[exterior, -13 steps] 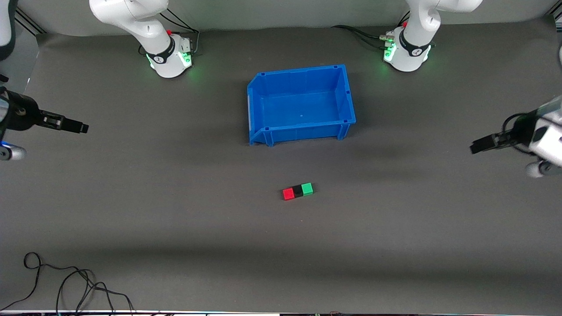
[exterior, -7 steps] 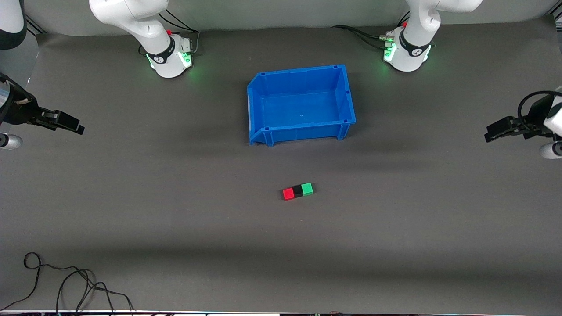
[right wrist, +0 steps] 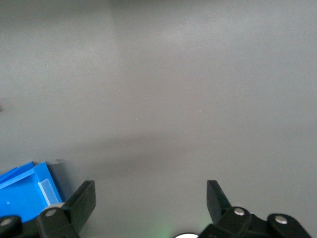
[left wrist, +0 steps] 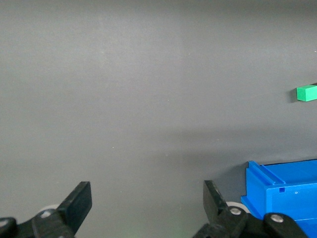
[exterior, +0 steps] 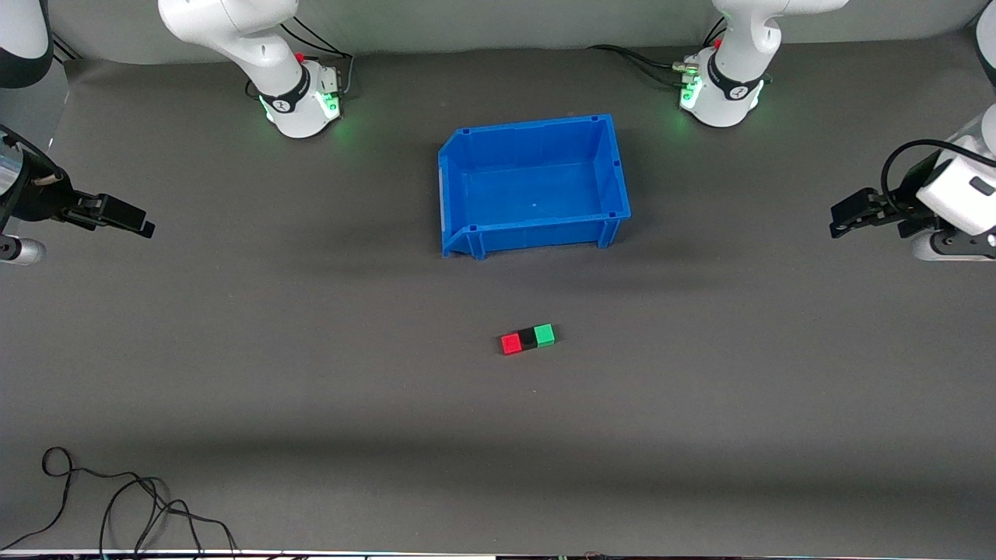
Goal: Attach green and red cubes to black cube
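The red cube [exterior: 511, 344], black cube [exterior: 528, 338] and green cube [exterior: 545, 334] sit touching in one row on the dark table, the black one in the middle, nearer to the front camera than the blue bin [exterior: 467, 206]. My left gripper [exterior: 839, 222] is open and empty, up in the air at the left arm's end of the table. My right gripper [exterior: 144, 227] is open and empty at the right arm's end. The left wrist view shows the green cube [left wrist: 307, 92] far off; its jaws [left wrist: 147, 201] stand wide apart. The right wrist jaws [right wrist: 147, 201] stand wide apart over bare table.
The blue bin is empty and stands between the arm bases and the cubes; its corner shows in the left wrist view [left wrist: 280, 191] and the right wrist view [right wrist: 22, 193]. A black cable [exterior: 117, 498] lies at the table's near edge at the right arm's end.
My left gripper has drawn back and risen toward the table's end, then swung slightly inward. My right gripper has shifted only a little. The cubes have not moved.
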You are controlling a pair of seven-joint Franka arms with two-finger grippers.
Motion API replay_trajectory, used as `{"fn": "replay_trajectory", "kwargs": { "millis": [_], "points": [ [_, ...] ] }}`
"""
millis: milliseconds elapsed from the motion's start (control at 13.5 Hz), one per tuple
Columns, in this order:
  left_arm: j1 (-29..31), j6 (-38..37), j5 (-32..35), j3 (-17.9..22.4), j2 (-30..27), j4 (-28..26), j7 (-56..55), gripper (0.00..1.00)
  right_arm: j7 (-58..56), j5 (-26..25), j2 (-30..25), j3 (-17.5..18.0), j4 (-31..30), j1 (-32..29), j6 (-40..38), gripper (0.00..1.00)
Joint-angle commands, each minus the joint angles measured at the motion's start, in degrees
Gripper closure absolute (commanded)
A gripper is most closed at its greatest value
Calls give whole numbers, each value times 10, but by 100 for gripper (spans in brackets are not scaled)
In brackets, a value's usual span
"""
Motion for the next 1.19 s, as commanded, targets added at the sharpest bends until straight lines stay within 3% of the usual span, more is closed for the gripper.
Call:
{"fn": "replay_trajectory", "kwargs": {
  "millis": [0, 223, 817, 891, 1039, 1114],
  "points": [
    [10, 5, 8, -8, -6, -4, 7, 0, -1, -14, -6, 2, -5, 9, 13, 1],
    [-20, 3, 7, 20, -1, 10, 7, 0, -2, -14, -2, 2, 0, 11, 13, 1],
    [-19, -27, 13, 20, -1, 12, 9, 0, -4, -13, 2, 3, 1, 6, 13, 1],
    [-19, -28, 13, 19, -1, 13, 9, 0, -6, -13, 4, 16, 2, -15, 13, 1],
    [-19, -27, 11, 19, -1, 13, 8, 0, -9, -12, 4, 91, 5, -92, 7, 1],
    [-20, -27, 11, 18, -1, 13, 5, 0, -9, -12, 4, 112, 6, -113, 7, 1]
  ]
}}
